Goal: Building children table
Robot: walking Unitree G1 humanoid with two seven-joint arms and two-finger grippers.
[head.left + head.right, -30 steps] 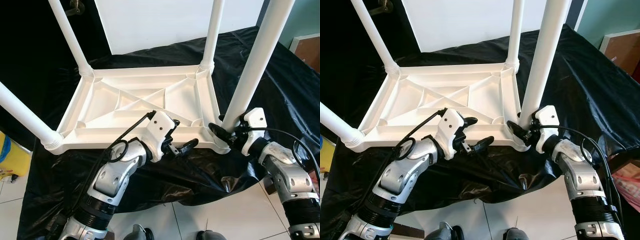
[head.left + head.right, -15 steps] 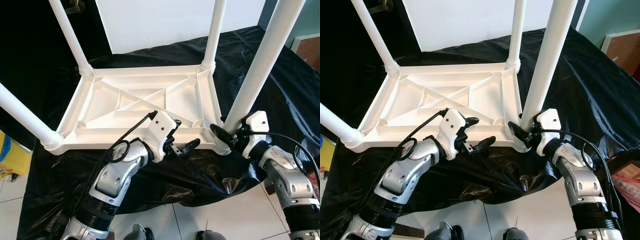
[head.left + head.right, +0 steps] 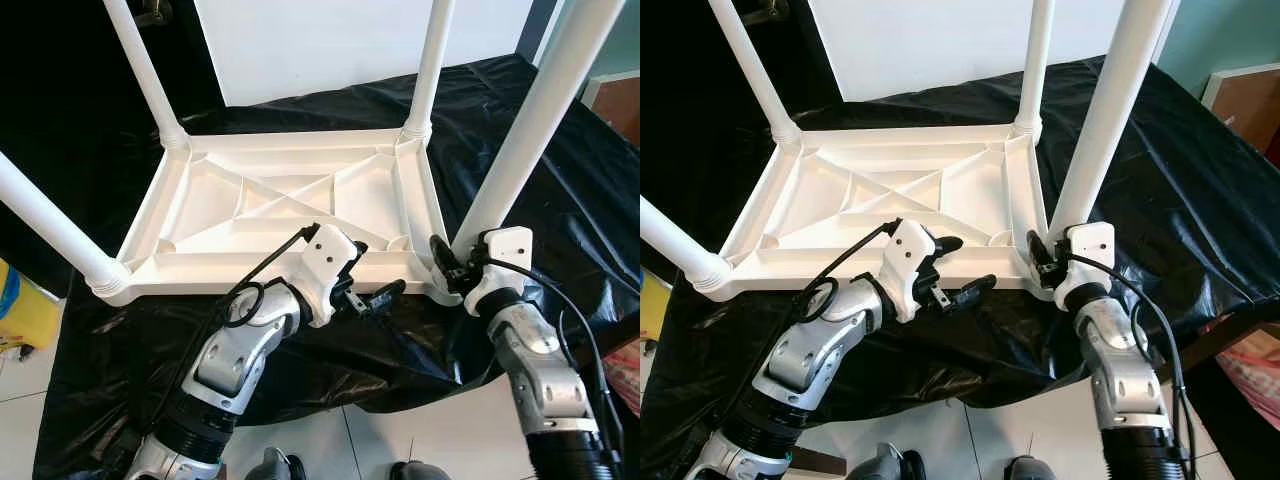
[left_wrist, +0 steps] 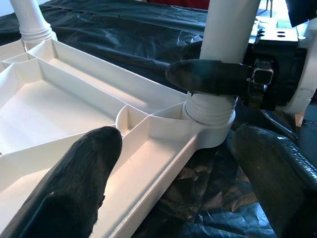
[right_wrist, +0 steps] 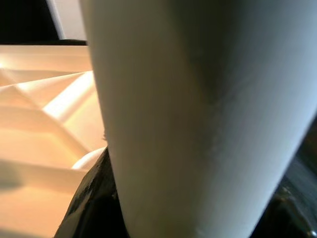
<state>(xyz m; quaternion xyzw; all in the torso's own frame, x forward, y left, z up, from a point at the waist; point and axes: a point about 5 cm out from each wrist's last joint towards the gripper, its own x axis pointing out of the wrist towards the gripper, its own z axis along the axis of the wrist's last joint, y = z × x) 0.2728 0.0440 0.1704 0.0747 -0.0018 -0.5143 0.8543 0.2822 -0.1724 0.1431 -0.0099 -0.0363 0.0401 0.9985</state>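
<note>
Spread wide, the left gripper (image 3: pixel 362 272) straddles the near rim of the upturned white table top (image 3: pixel 290 205), one finger over the ribbed underside, the other outside the edge. That top lies on a black sheet (image 3: pixel 560 190) with four white legs standing up from its corners. At the near right corner, the right gripper (image 3: pixel 1043 262) is clamped around the near right leg (image 3: pixel 1102 120), just above its socket.

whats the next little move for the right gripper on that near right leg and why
Probably keep the right gripper clamped on the near right leg and twist it further into its corner socket, while the open left gripper hovers over the tabletop's near rim. The leg already stands in the socket, with thread ridges visible at its base.
</note>
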